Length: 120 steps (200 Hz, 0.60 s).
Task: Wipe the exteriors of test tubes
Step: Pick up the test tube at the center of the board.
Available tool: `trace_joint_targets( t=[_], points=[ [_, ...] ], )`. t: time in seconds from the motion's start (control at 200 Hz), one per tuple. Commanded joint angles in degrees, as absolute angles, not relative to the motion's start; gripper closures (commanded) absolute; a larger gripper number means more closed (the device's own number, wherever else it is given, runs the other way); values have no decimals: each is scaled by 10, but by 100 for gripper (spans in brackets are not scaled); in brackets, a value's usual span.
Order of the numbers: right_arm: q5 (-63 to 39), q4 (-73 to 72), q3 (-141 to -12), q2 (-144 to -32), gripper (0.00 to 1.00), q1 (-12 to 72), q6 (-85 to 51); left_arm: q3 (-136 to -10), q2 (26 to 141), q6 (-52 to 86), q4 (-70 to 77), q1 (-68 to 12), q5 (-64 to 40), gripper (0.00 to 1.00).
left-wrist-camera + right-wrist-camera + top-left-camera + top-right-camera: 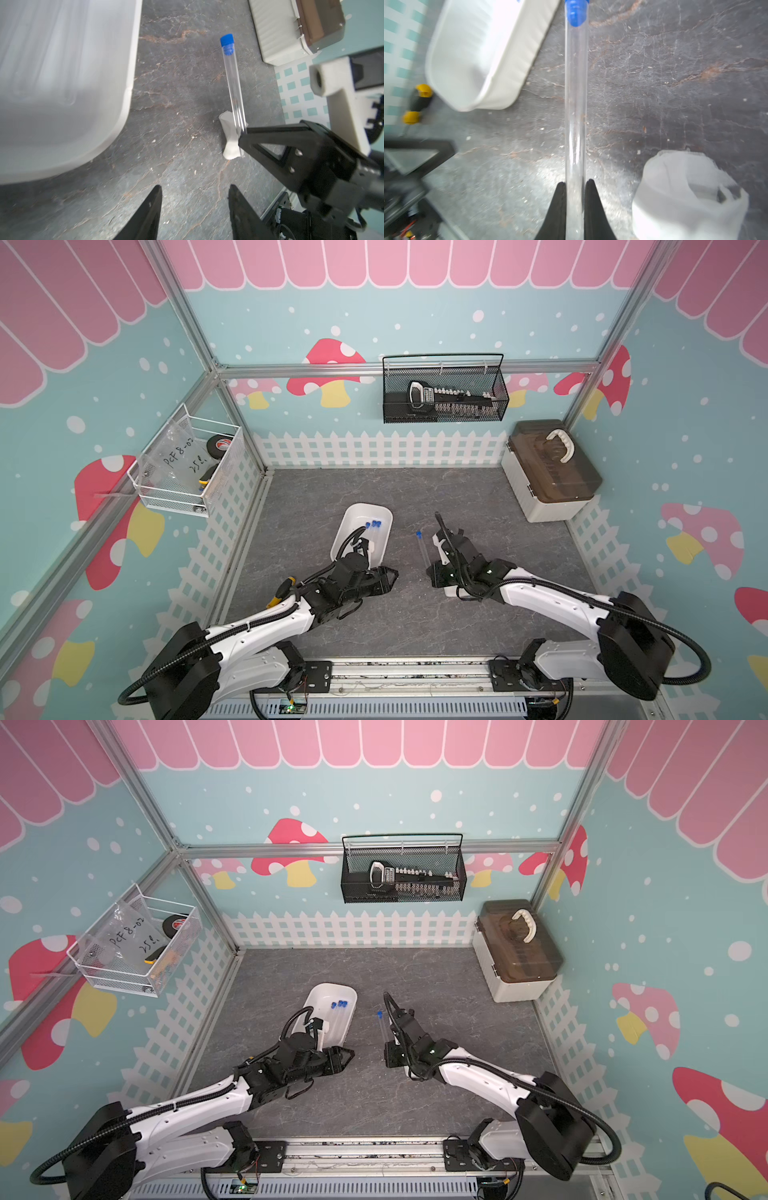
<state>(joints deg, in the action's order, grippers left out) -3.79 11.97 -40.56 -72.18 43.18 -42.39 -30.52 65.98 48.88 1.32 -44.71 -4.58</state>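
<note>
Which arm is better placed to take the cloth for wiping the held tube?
Left, probably. The left fingers are open and empty; the right fingers are shut on the test tube; the cloth lies nearby.

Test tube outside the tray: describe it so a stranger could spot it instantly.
On the grey table, find the white tray. Beside it, toward the right arm, one test tube is clamped in the right gripper. It is the only blue-capped tube outside the tray.

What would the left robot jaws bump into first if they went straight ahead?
Probably the bare grey marbled tabletop, between the white plastic tray and the clear blue-capped test tube; depth is unclear.
</note>
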Motion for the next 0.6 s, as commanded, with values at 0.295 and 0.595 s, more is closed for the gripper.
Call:
trace_joint_targets(
  t=[0.295,0.595],
  points=[
    [-82,143,-381,-641,87,446,-454,-433,783,487,119,-440,-101,48],
    [-86,143,-395,-643,87,459,-452,-447,814,474,116,-440,-105,47]
  ],
)
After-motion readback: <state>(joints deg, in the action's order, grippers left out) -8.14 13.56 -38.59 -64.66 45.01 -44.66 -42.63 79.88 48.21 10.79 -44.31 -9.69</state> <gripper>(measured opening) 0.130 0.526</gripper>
